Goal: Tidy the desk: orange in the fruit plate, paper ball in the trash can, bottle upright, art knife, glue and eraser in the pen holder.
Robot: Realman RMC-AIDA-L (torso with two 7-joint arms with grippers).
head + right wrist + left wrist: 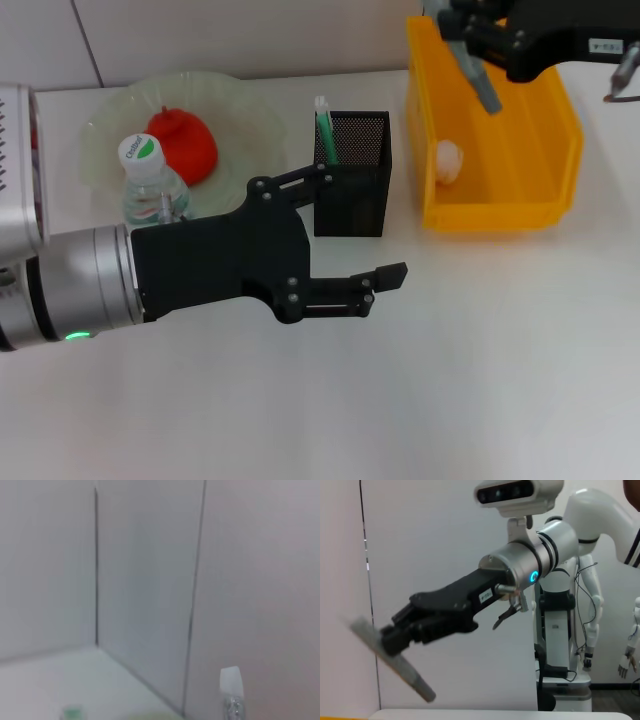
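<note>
The orange (185,145) lies in the pale green fruit plate (245,125). Just in front of it a clear bottle (150,180) stands upright. The black mesh pen holder (352,190) holds a green and white glue stick (324,128). A white paper ball (449,160) rests inside the yellow trash can (500,215). My right gripper (470,35) is shut on the grey art knife (483,85), tilted above the can; the left wrist view shows this gripper (390,635) and the art knife (400,667) too. My left gripper (362,220) is open just before the pen holder. The eraser is out of view.
White tabletop (450,380) stretches in front of the left arm. A wall runs along the table's far edge. Another white robot (565,625) stands beyond the table in the left wrist view.
</note>
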